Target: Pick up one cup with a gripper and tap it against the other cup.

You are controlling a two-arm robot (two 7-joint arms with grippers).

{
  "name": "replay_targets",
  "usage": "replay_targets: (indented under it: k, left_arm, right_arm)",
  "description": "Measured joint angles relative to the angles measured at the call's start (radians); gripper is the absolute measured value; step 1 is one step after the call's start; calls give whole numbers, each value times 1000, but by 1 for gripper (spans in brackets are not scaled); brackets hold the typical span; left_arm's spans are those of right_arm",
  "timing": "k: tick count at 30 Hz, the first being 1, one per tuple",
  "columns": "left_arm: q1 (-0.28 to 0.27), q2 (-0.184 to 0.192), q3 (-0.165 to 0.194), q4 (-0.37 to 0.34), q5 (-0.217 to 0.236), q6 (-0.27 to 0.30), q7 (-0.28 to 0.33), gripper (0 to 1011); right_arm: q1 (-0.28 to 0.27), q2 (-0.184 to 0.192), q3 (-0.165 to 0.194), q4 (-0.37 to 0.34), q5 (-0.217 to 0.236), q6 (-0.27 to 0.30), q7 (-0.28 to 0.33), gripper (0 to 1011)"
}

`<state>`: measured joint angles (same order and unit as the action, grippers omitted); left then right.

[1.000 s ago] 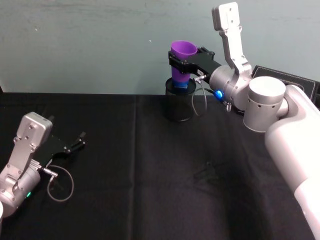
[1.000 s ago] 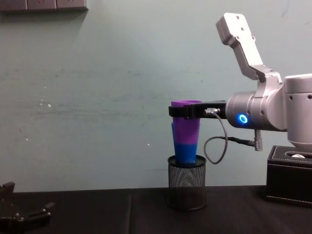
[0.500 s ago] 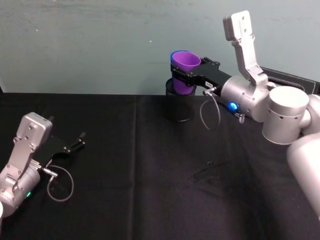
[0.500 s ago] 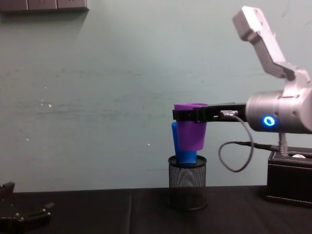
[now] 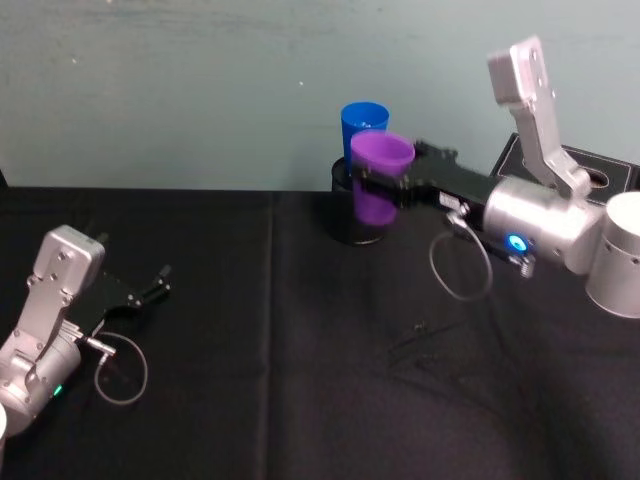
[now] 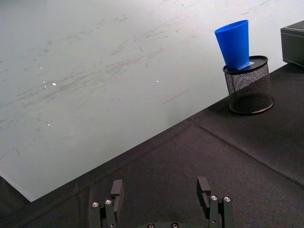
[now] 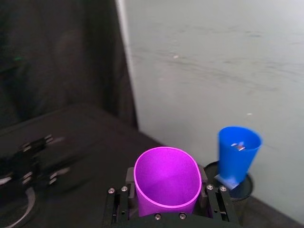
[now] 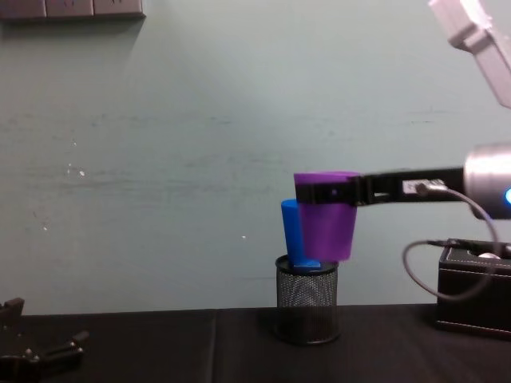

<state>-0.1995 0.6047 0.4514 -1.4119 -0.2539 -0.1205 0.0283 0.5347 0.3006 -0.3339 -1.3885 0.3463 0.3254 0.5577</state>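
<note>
Purple cup [image 5: 380,178], centre frame, looks light, smooth, slightly squeezable; right gripper [image 5: 392,187] pinches it below the rim. Left gripper [image 6: 162,202] idles, fingers wide.

Pale green-grey scuffed wall [image 8: 160,144] at 12 o'clock. Black cloth-covered table [image 5: 300,380] w/ crease. Grey panels [image 8: 72,8] at 10 o'clock, top edge.

The right gripper [image 5: 385,185] is clamping the purple cup [image 5: 379,178] in the air at 12 o'clock, crowding the blue cup [image 5: 362,122] standing on the mesh holder [image 5: 355,220]. A black box [image 8: 475,289] is blocking the 2 o'clock corner. The left gripper [image 5: 150,285] is lying at 9 o'clock, leaving the cloth [image 5: 300,380] between open.
</note>
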Motion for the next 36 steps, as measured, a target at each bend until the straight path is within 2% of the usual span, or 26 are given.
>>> replay_targets:
  k: [2, 3, 7, 10, 13, 16, 17, 22, 31, 36]
  left_arm:
    - [0, 0, 0, 0, 0, 0, 0, 1011]
    - [0, 0, 0, 0, 0, 0, 0, 1011]
    - [0, 0, 0, 0, 0, 0, 0, 1011]
    - [0, 0, 0, 0, 0, 0, 0, 1012]
    - [0, 0, 0, 0, 0, 0, 0, 1011]
    - [0, 0, 0, 0, 0, 0, 0, 1011]
    - [0, 0, 0, 0, 0, 0, 0, 1011]
    - [0, 0, 0, 0, 0, 0, 0, 1011]
    - [0, 0, 0, 0, 0, 0, 0, 1011]
    - [0, 0, 0, 0, 0, 0, 0, 1012]
  right_arm:
    - [-24, 28, -3, -24, 12, -19, 33, 731]
    - [-24, 28, -3, -24, 12, -19, 33, 731]
    - [-69, 73, -8, -46, 22, -109, 81, 731]
    - [-84, 88, -10, -39, 31, -144, 102, 731]
    - [-96, 105, -22, -1, 37, -214, 133, 731]
    - [-99, 109, -31, 29, 35, -262, 147, 731]
    - [-99, 110, -42, 59, 28, -306, 156, 731]
    - [-88, 105, -71, 145, 18, -393, 182, 731]
    - [-72, 100, -116, 231, 21, -465, 227, 731]
    - [-61, 98, -140, 274, 23, -479, 243, 731]
